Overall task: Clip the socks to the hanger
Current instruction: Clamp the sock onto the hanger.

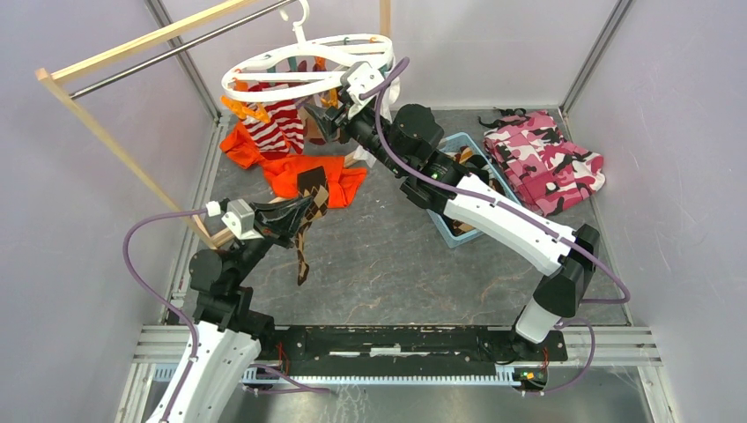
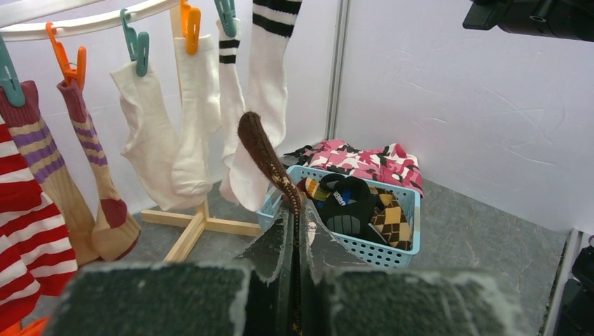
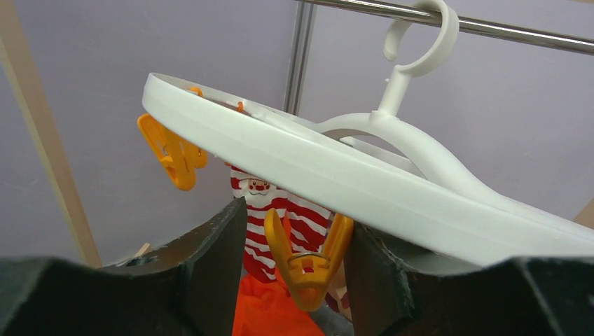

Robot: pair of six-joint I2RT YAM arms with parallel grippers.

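With 1 sock (image 2: 270,157) pinched in the left pincer (image 2: 294,234), the right pincer (image 3: 294,234), spread astride a clip (image 3: 306,269) on the hanger (image 3: 315,164), probably must squeeze it open next.

This is a robotics lab test cell, not a home. Plain pale panel walls (image 1: 79,176) set in metal corner posts (image 1: 181,55) box in a grey tabletop (image 1: 396,264). A left arm (image 1: 211,352) and a right arm (image 1: 502,216) are bolted to an aluminium rail (image 1: 396,339) at its near edge, trailing purple cables (image 1: 132,256). Laundry props — a wooden rack (image 1: 114,145), a blue basket (image 2: 364,245) — stand inside.
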